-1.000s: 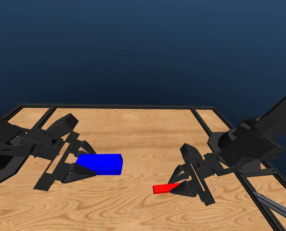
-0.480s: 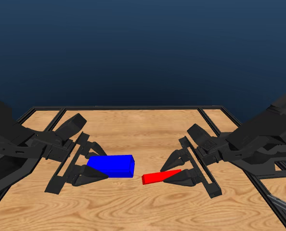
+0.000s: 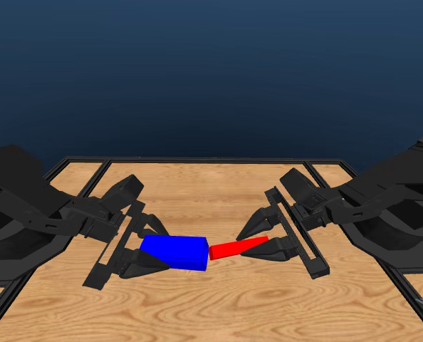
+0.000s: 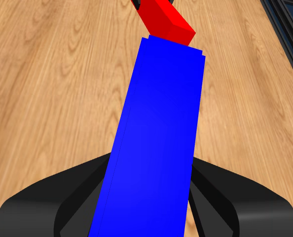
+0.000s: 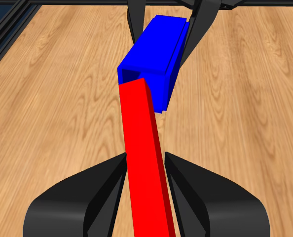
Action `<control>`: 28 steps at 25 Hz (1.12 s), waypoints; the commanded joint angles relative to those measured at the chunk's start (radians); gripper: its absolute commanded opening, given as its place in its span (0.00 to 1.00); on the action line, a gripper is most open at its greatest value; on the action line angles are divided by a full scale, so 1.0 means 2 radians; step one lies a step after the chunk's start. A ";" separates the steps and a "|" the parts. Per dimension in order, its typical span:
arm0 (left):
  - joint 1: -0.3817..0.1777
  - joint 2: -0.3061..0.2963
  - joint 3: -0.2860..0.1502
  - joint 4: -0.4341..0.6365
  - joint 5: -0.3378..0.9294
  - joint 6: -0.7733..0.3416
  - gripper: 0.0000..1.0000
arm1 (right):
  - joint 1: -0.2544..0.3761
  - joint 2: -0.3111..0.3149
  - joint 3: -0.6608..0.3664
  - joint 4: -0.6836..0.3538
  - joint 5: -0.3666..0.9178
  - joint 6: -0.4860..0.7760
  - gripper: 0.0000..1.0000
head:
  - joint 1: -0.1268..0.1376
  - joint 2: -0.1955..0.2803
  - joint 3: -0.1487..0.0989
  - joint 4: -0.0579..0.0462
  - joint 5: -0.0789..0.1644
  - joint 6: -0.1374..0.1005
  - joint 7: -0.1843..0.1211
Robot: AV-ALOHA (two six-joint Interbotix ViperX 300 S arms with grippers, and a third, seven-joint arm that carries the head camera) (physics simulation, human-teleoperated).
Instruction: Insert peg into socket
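Note:
The blue socket (image 3: 174,251) is held above the table in my left gripper (image 3: 146,248), which is shut on its left end. My right gripper (image 3: 265,239) is shut on the red peg (image 3: 234,248), whose free tip meets the socket's right end. In the right wrist view the peg (image 5: 142,148) points at the dark opening of the socket (image 5: 154,57), its tip at the mouth. The left wrist view shows the socket (image 4: 159,128) running away from the jaws, with the peg (image 4: 165,19) at its far end and angled to one side.
A wooden table (image 3: 211,313) with a black frame rail (image 3: 204,161) along its back edge lies under both arms. Black rails also run down its left and right sides.
Both grippers have come toward the middle with their loads, closing the gap until peg tip and socket end meet. The head camera has shifted too.

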 commanded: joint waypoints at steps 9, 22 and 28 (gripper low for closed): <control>-0.005 0.001 -0.023 -0.029 -0.036 0.027 0.00 | -0.029 0.040 -0.080 -0.061 0.054 0.053 0.00 | 0.012 0.001 -0.005 0.003 -0.008 -0.001 -0.004; -0.001 0.023 -0.049 -0.015 0.032 -0.030 0.00 | -0.013 0.126 -0.268 -0.292 0.335 0.333 0.00 | 0.010 0.007 -0.007 0.001 -0.006 -0.004 -0.003; 0.003 0.020 -0.051 0.024 0.071 -0.071 0.00 | 0.012 0.143 -0.305 -0.380 0.431 0.470 1.00 | 0.009 0.007 -0.008 0.001 -0.009 -0.004 0.001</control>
